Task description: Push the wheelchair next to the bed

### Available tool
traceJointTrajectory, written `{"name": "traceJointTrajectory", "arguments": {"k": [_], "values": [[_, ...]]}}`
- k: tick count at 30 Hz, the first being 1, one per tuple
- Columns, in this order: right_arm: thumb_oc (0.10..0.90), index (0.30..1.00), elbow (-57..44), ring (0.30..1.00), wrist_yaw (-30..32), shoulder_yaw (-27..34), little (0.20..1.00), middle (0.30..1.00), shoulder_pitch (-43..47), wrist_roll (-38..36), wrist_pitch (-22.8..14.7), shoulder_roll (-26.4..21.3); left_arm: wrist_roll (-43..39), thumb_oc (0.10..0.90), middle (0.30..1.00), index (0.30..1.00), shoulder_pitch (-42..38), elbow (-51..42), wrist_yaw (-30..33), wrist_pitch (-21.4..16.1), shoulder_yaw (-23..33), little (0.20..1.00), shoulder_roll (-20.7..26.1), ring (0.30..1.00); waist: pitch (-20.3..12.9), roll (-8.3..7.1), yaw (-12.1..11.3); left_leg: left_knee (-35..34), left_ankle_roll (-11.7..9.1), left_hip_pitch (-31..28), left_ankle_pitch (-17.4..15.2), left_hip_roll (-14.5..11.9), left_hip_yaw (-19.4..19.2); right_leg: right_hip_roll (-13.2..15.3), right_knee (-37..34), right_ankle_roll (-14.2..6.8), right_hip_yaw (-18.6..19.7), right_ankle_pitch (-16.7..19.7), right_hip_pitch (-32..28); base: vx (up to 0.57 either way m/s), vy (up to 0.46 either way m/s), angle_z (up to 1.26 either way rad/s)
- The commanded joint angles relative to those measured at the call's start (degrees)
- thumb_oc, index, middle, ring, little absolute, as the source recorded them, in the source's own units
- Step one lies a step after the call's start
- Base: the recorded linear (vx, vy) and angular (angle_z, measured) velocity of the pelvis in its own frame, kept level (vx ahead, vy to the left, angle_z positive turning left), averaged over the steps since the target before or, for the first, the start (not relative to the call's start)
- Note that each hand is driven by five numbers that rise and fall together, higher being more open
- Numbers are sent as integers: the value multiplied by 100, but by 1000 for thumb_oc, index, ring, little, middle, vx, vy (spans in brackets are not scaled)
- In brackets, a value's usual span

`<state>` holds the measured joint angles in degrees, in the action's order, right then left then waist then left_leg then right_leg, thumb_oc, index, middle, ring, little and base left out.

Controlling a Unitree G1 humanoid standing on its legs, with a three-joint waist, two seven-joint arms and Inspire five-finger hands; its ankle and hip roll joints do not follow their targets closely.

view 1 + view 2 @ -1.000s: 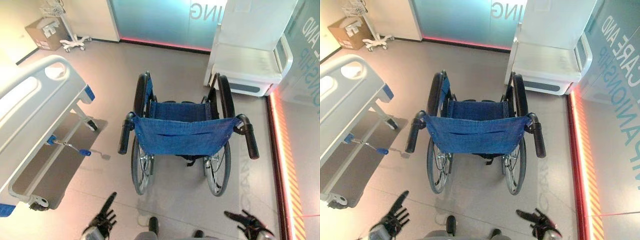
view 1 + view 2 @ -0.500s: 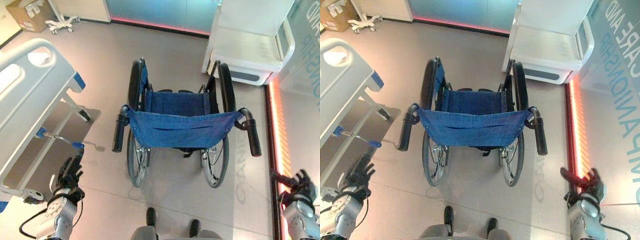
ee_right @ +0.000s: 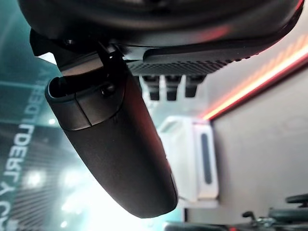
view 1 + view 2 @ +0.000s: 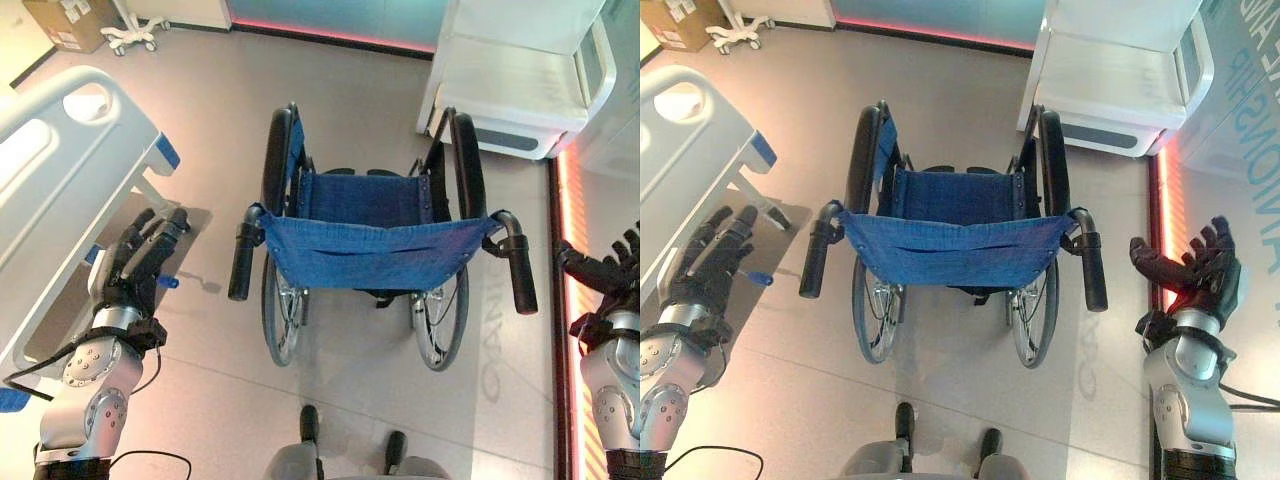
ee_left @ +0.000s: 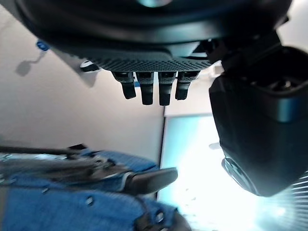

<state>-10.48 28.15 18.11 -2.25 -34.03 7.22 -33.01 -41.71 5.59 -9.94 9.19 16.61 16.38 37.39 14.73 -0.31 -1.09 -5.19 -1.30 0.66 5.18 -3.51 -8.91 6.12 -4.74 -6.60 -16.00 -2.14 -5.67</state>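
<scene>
raised either side of the wheelchair [image 4: 375, 250], both hands open and holding nothing. left hand [image 4: 140, 258] w/ fingers straight and spread, up beside the left push handle [image 4: 241, 263] but apart from it, over the floor next to the bed [image 4: 60, 190]. right hand [image 4: 1195, 268] likewise open, fingers fanned and thumb out, level w/ the right push handle [image 4: 1093, 264] and apart from it, in front of the glowing red floor strip [image 4: 1165, 200]. fingers [image 5: 149, 89] seen straight in left wrist view, w/ a black handle and blue cloth past them; fingers [image 3: 168, 86] seen straight in right wrist view too.

wheelchair centre floor, back toward the robot, blue fabric backrest [image 4: 375, 255] slung between the two black handles, blue seat [image 4: 365, 198] beyond it, big black-tyred wheels [image 4: 275, 160] on both sides. standing well apart from the bed, w/ bare floor between.

bed at left, white w/ blue corner trim, running diagonally; small blue-tipped crank [image 4: 758, 277] sticking out low by the left hand.

further back right, white cabinet-like unit [image 4: 520, 80] just beyond the wheelchair's right wheel. far wall w/ teal glass panel [image 4: 940, 10] and red light line at its foot. far left corner: cardboard box [image 4: 70, 20] and a white wheeled stand base [image 4: 135, 35].
</scene>
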Motion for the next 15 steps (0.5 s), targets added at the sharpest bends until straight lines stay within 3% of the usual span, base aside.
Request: {"name": "traceJointTrajectory", "arguments": {"k": [1,9,13,15], "values": [[800,900,-717,900,-393,495,900,900,459,-268,-467,-711,-398,800,900,900,-408,-424,-421,-68,296,900,614,900,-329,123,26,28,-346,-145,-216,-269,-211,243,194,-143,195,375,365,0,0,0],[800,900,-1158,900,-1157,647,900,900,42,-1337,-390,-870,-316,800,900,900,104,-688,-981,249,700,900,1185,900,-319,106,28,36,-359,-78,-195,-279,-314,239,189,-156,180,375,421,-27,3,0],[800,900,-1383,900,-1393,643,900,900,-29,-1746,-448,-926,-930,800,900,900,236,-814,-1185,502,751,900,1301,900,-308,101,25,32,-362,-52,-202,-274,-342,240,171,-175,166,390,447,-19,-6,1],[800,900,-1580,900,-1666,600,900,900,-91,-2037,-349,-1006,-1760,800,900,900,278,-971,-1364,703,686,900,1324,900,-319,95,38,23,-358,-43,-205,-264,-366,239,153,-190,167,404,461,0,0,0]]}}
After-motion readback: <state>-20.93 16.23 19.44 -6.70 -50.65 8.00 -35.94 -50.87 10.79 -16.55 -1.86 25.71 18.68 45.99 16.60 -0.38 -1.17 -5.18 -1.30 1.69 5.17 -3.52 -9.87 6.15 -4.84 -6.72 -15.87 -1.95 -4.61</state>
